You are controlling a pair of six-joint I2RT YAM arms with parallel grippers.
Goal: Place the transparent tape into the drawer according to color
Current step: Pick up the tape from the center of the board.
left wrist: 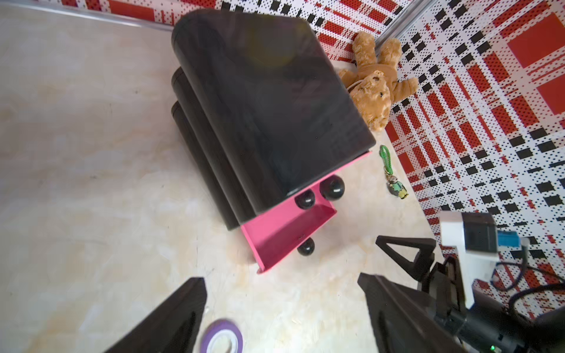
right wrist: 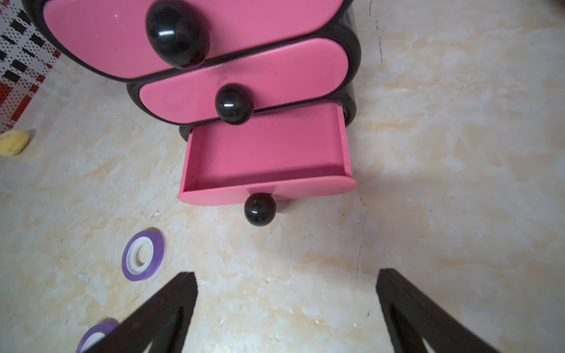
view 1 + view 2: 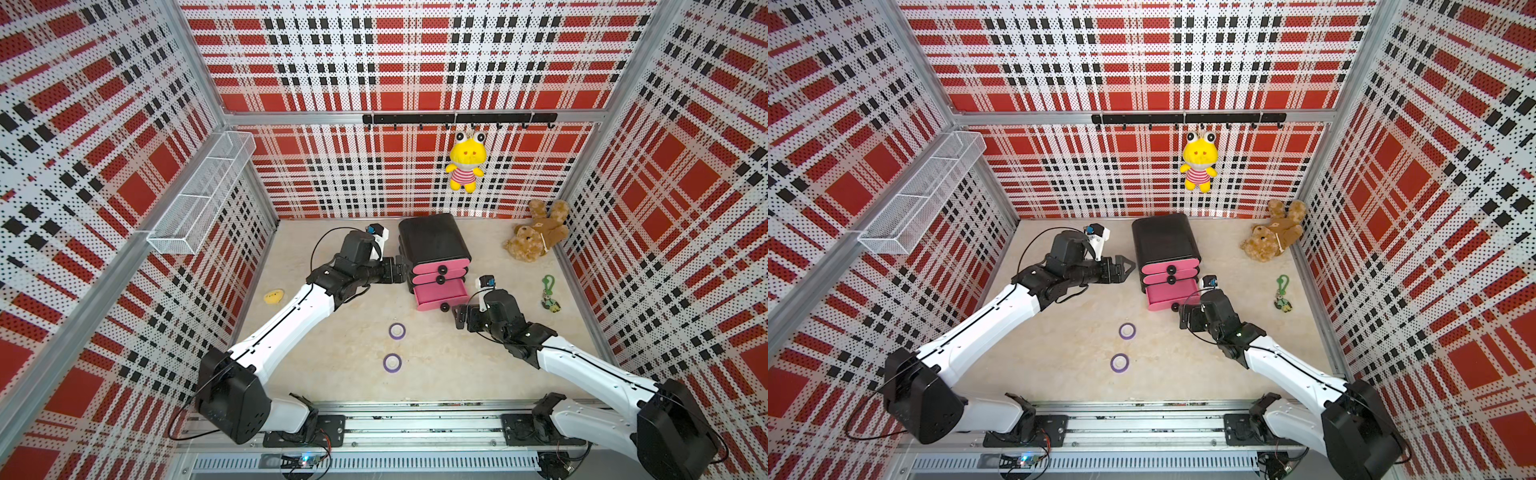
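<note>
The table (image 3: 332, 386) is closed in by walls on the left, back and right, and the mounting rail (image 3: 395, 419) runs along the front edge. The drawer unit (image 3: 432, 239) is set at back centre. The widest bare stretch is left in front of it, between the two arms. The tape is found there: the rear purple roll (image 3: 397, 331) and the front purple roll (image 3: 392, 363) are laid flat on the table, apart from each other, slightly toward the left arm's side and well clear of every wall. The bottom drawer (image 2: 266, 152) is pulled out with its pink floor exposed; the two drawers above are shut. Edge room is taken by a teddy bear (image 3: 536, 232) in the back right corner, a keychain (image 3: 550, 293) near the right wall and a small yellow toy (image 3: 273, 296) near the left wall. The left arm is stretched diagonally from the front left. The left gripper (image 1: 279, 278) is held above the table just beside the unit's flank; contact cannot be told. Its fingers are spread wide, with nothing between them. The right arm is reached in from the front right. The right gripper (image 2: 287, 273) is aimed at the drawer's knob (image 2: 260, 209) and kept apart from it, fingers spread over bare table.
</note>
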